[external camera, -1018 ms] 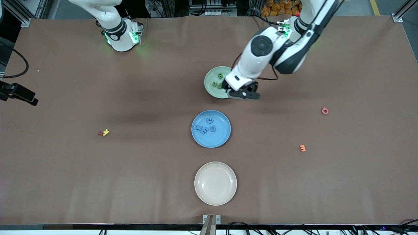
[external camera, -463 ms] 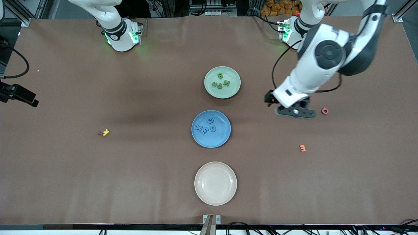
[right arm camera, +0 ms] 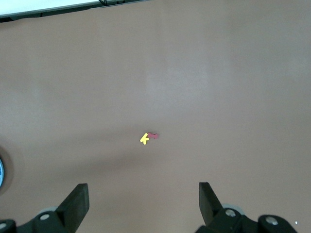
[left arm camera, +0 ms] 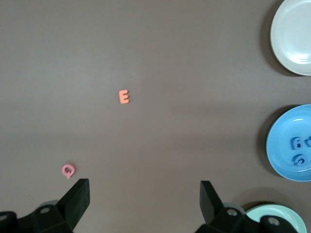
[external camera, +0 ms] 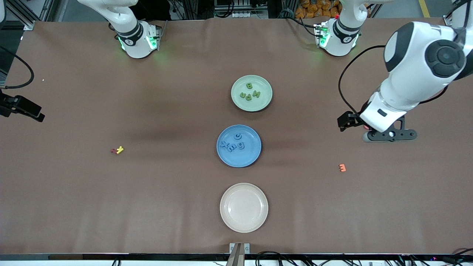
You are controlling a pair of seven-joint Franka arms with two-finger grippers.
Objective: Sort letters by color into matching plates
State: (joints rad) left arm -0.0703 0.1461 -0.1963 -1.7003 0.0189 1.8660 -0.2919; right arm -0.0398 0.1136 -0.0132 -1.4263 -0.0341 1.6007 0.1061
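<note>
Both my claws, left claw (left arm camera: 143,201) and right claw (right arm camera: 143,204), hang open and empty; the risk is my left one grabbing the stray pink letter (left arm camera: 68,170) below it into the sorted plates.

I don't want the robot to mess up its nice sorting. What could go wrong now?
1. The left gripper hangs open over the pink letter. If it grabbed that, there is no pink plate, so it might spoil the green plate or blue plate.
2. The orange E lies close by and could get bumped.
3. The right arm waits high above the yellow letter, so little risk there.
</note>
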